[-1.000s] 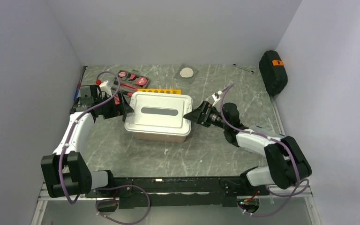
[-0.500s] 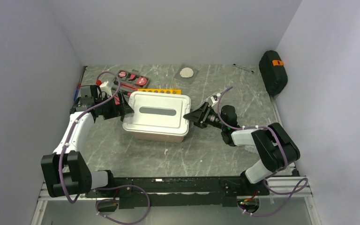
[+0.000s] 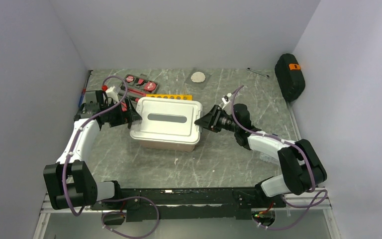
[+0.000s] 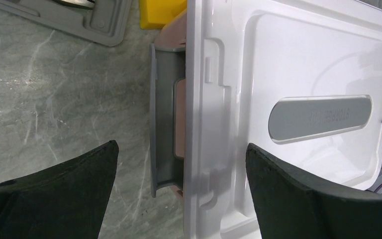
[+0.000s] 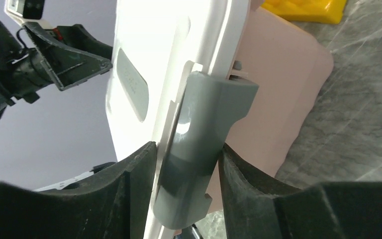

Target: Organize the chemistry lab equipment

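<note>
You have a grey marbled table (image 3: 219, 167) boxed in by three plain, pale lilac-grey walls: the back wall (image 3: 189, 30), the left wall (image 3: 20, 74) and the right wall (image 3: 358, 109). The light is soft and even, with hardly any shadow. A black rail (image 3: 189, 193) runs along the table's near edge.

Mid-table white-lidded box (image 3: 166, 128), yellow rack (image 3: 171, 96) tight behind, open tabletop (image 3: 219, 164) nearer
</note>
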Robot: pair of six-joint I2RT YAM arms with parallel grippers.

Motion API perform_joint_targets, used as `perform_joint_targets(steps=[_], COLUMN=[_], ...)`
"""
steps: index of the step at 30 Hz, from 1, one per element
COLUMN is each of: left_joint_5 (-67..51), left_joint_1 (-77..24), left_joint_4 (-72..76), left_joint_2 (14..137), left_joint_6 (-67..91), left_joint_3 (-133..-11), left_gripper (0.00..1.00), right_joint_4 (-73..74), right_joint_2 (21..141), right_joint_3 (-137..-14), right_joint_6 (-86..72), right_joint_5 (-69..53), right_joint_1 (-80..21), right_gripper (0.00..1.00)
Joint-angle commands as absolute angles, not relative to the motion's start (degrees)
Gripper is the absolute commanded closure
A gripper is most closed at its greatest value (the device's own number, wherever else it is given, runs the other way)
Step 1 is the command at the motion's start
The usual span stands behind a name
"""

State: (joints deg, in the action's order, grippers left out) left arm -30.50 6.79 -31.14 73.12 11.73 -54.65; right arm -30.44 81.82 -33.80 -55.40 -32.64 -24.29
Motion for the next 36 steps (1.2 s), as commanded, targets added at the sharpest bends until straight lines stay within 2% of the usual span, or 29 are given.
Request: perform_joint_targets(steps=[1, 14, 25, 36], left_joint_5=[-30.0, -29.1, -28.6, -25.2], left_joint_1=[7.0, 7.0, 7.0, 7.0], left_joint_4=[-31.2, -31.5, -31.8, -32.1], left_joint_2=[71.8, 71.4, 71.1, 70.0], left_joint_6=[11.7, 11.7, 11.6, 12.1], left_joint_3=[-56.7, -56.8, -56.8, -57.0], left_gripper=[0.01, 0.01, 0.00, 0.01], right_joint_4=[-18.3, 1.9, 11.8, 16.7], right_joint_2=[80.2, 82.3, 86.4, 86.7], right_joint_3=[-38.3, -48.1, -54.9, -57.9], right_joint_6=[-48.3, -39.0, -34.9, -32.3], right_joint_5=[-27.8, -15.8, -6.9, -0.6], right_joint_1=[-25.3, -29.6, -34.1, -35.7], right_gripper=[0.48, 0.47, 0.62, 0.70])
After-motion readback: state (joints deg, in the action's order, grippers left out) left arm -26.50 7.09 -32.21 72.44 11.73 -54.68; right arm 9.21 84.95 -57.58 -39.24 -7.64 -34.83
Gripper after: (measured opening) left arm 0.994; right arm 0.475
